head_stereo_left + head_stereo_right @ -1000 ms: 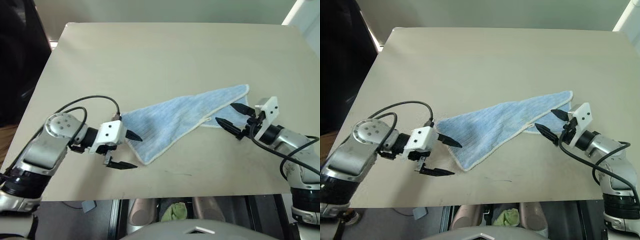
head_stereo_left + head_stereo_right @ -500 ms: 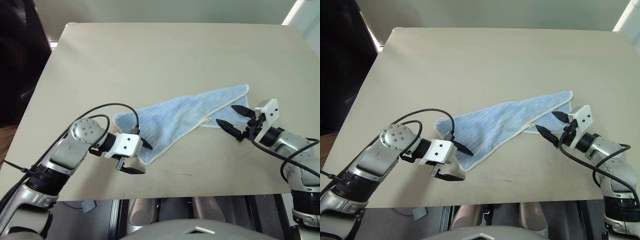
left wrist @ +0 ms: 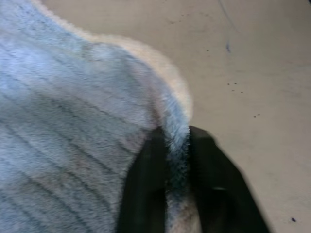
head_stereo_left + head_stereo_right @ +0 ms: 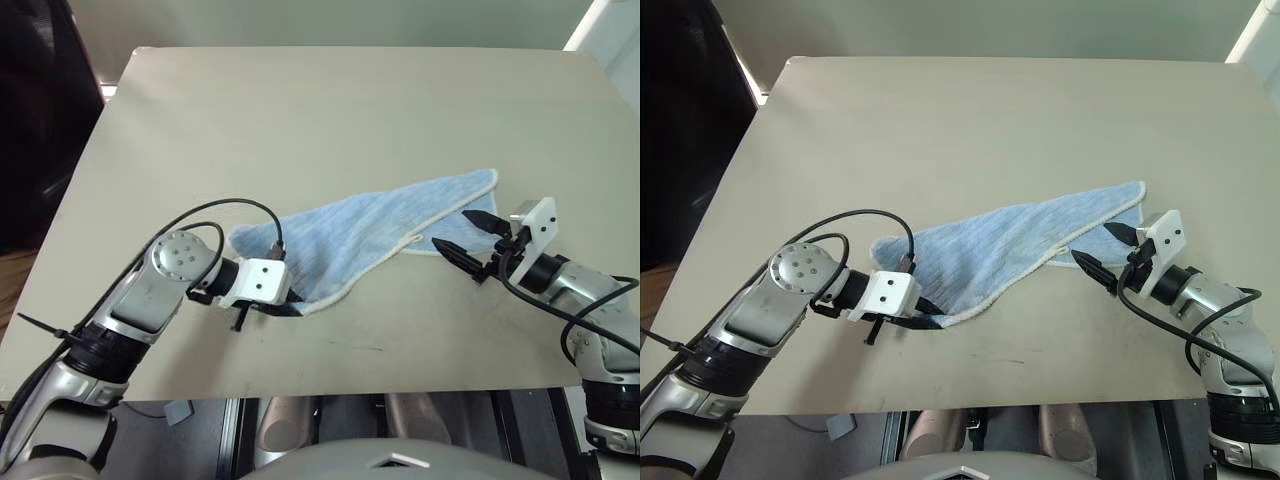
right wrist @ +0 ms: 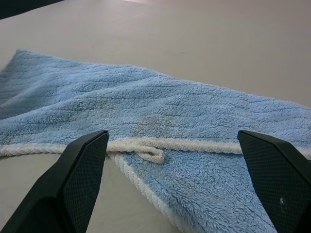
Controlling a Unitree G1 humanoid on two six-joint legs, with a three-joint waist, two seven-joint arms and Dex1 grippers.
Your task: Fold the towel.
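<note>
Towel [image 4: 370, 235]: a light blue, soft terry cloth with a pale whitish hemmed edge, which lay crumpled in a long, slanting, roughly triangular shape on the beige flat table [image 4: 330, 110], its narrow tip toward the robot's right and its broad end toward the left. It looked light, limp and a little grippy, so it would probably drape and sag from any held point instead of keeping its shape; the corded hem at the corners seemed the surest place to pinch.

From the left eye view, the left gripper [image 4: 290, 308] sat at the towel's near-left corner with its black fingers pressed together on the hem. The right gripper [image 4: 466, 236] hovered just beside the narrow end, spread wide and holding nothing.

From the right eye view, the same layout appeared, with the pale hem running along the near edge toward the small white tag loop [image 4: 1064, 253].

The left wrist view gave what the head views could not: blue pile and whitish hem squeezed between the two dark fingers [image 3: 148, 189], confirming a real pinch on cloth and not a close on bare table.

The right wrist view showed the loop lying on the hem between the open fingers [image 5: 80, 170], ahead of them and untouched, and it showed a second layer of cloth beneath the upper one.
</note>
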